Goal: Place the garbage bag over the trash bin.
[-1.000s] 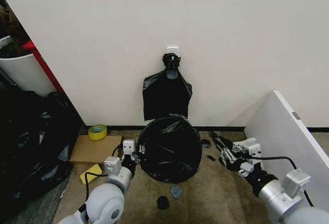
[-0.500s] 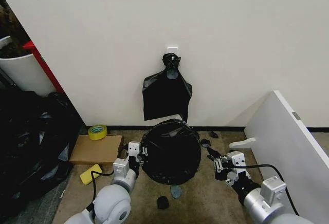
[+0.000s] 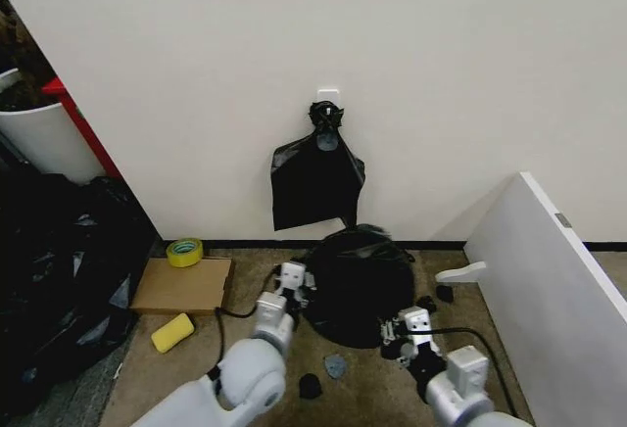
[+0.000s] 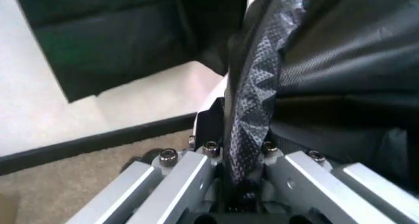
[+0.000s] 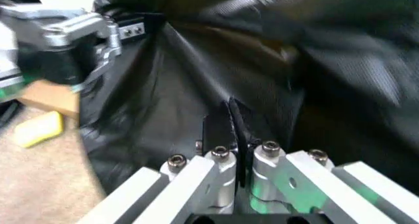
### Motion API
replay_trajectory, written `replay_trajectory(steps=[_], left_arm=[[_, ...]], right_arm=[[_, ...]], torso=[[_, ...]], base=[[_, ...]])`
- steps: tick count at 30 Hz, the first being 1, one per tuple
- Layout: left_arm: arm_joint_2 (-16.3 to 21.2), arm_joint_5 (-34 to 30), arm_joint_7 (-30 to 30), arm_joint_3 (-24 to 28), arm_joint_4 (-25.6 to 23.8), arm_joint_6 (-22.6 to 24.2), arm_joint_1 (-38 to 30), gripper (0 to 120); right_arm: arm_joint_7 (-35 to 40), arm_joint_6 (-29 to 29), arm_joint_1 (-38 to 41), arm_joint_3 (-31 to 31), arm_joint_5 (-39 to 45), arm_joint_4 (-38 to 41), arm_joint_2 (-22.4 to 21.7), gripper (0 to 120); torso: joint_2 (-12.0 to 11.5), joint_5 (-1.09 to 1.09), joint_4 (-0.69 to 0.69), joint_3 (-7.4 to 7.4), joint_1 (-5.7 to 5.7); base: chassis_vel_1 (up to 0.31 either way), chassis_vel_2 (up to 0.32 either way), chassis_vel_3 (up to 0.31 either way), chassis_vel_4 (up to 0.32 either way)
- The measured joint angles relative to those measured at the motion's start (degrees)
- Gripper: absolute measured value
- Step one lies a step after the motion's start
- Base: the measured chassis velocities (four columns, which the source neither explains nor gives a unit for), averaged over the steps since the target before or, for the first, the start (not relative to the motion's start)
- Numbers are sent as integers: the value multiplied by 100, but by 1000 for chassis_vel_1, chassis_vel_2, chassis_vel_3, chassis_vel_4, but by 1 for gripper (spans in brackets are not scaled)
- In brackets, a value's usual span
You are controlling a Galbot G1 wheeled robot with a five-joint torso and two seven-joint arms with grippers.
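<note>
The left tool point(image 3: 294, 280) pinches the rim of the garbage bag point(image 3: 358, 285) on the bag's left flank; its wrist view shows the jaws pressed together on a fold of the black film point(image 4: 252, 116), with a sliver of white edge beside the fold that may be the trash bin underneath, though I cannot say so for sure. The right tool point(image 3: 409, 327) grips the bag low on its front right side, and its own camera shows the jaws pressed together on a pleat of the plastic point(image 5: 234, 121), with the left tool point(image 5: 65, 47) farther off across the bag.

The bag stands as a rounded black mound on the floor just in front of the wall, below a flat black bundle point(image 3: 315, 184) hanging from a wall hook point(image 3: 328, 97). The head view shows no white of the bin; it appears to be wholly wrapped by the bag.

As a judgement, the task is well along: the bag seems spread over the bin. What looks left is seating the rim evenly and letting go. A tape roll point(image 3: 184, 251), a cardboard sheet point(image 3: 181, 285) and a yellow sponge point(image 3: 173, 332) lie to the left, untouched.
</note>
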Motion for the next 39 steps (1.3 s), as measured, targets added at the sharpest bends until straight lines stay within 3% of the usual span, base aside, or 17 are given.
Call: replay_trajectory(steps=[12, 18, 30, 39], left_arm=[[181, 104, 8, 90, -136, 52, 149, 0], [286, 88, 11, 53, -216, 53, 201, 0], [284, 151, 43, 149, -346, 61, 434, 0], [251, 163, 23, 59, -375, 37, 530, 0]], right_arm=[[296, -115, 1023, -476, -72, -1097, -86, 0], [330, -347, 1474, -1052, -751, -1651, 116, 0], [569, -562, 2339, -1631, -1128, -2318, 293, 0], [655, -673, 2436, -1729, -1347, -2638, 204, 0]], torso=[[0, -1, -1, 0, 0], [0, 0, -2, 0, 0], [0, -1, -2, 0, 0], [0, 0, -1, 0, 0]], base=[[0, 0, 0, 0], [0, 0, 0, 0], [0, 0, 0, 0], [0, 0, 0, 0]])
